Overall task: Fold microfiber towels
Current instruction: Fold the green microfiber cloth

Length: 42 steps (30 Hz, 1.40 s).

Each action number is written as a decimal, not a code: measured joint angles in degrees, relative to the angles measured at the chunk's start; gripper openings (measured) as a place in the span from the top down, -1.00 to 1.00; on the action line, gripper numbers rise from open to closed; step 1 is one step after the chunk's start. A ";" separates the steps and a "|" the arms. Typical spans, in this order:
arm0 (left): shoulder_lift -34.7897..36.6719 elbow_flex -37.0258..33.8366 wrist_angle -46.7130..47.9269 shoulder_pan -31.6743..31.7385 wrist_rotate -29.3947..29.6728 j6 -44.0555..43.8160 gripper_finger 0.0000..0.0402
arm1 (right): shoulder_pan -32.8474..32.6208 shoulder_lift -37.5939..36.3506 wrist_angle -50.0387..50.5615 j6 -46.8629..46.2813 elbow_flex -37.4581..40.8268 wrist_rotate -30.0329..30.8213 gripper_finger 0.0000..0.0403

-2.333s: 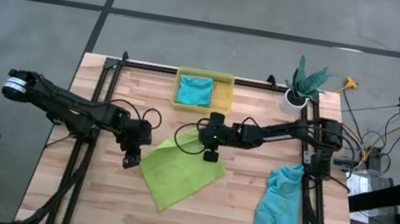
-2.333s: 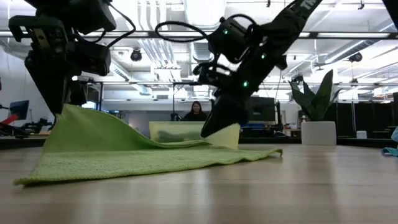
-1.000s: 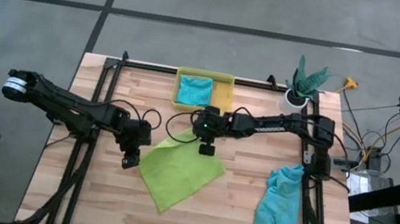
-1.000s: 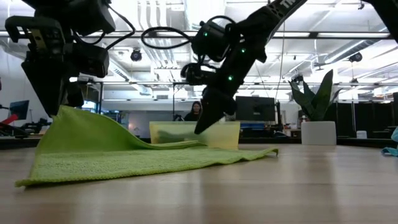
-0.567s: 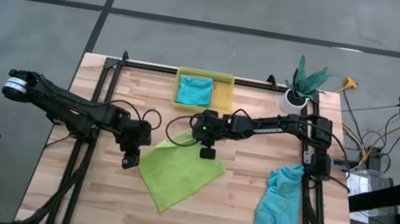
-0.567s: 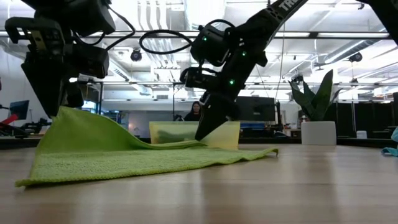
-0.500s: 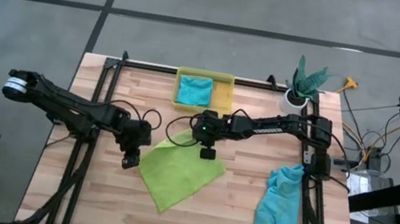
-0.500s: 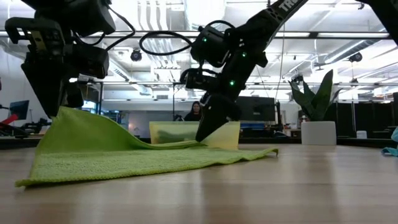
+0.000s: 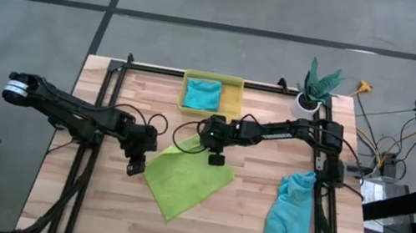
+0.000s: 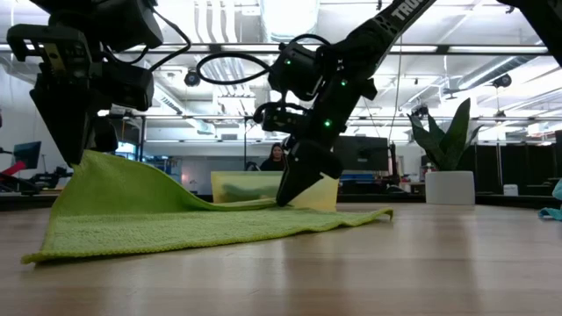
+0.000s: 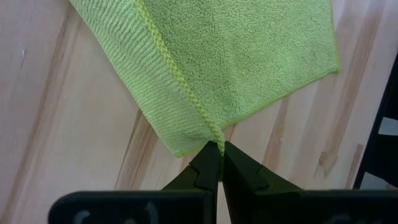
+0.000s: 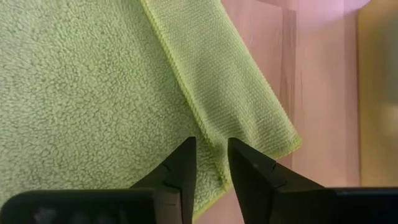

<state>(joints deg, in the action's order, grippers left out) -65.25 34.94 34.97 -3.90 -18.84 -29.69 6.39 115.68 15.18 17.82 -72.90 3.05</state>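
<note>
Mid-worktop lies the lime green towel (image 9: 185, 176) — the left gripper (image 11: 216, 152) is clamped tight on its left corner, lifting it. The right gripper (image 12: 210, 163), jaws slightly parted, straddles the towel's folded rear edge without pinching it; white lettering on that arm begins "TRO" — the rest is cut off.

- Table (image 9: 92, 199): light wooden planks, black frame rails along its sides.
- Lime green towel (image 9: 185, 179): lies near the middle, one corner lifted.
- Teal towel (image 9: 292, 211): crumpled, right side.
- Yellow bin (image 9: 233, 95): far edge, another teal cloth inside.
- Potted plant (image 9: 314, 88): far right corner.
</note>
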 joint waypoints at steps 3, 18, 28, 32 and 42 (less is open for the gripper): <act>0.00 0.00 0.00 0.00 -0.01 0.00 1.00 | 0.00 0.02 -0.57 -0.02 0.00 0.04 0.64; 0.02 0.00 -0.01 0.00 -0.27 0.02 1.00 | 0.00 0.02 -0.65 3.00 1.61 0.48 0.59; 0.02 0.00 0.02 0.04 -1.23 0.00 1.00 | 0.00 0.04 -3.84 3.67 1.63 3.02 0.67; 0.02 0.00 0.04 0.04 -1.31 0.00 1.00 | 0.00 0.04 -3.91 3.87 1.71 3.04 0.74; 0.02 0.00 0.04 0.02 -1.42 -0.04 1.00 | 0.00 0.07 -3.41 3.55 2.40 3.04 0.85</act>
<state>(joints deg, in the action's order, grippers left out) -65.23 34.94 35.00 -3.88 -20.25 -29.74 6.39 115.74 11.77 21.37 -70.50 6.09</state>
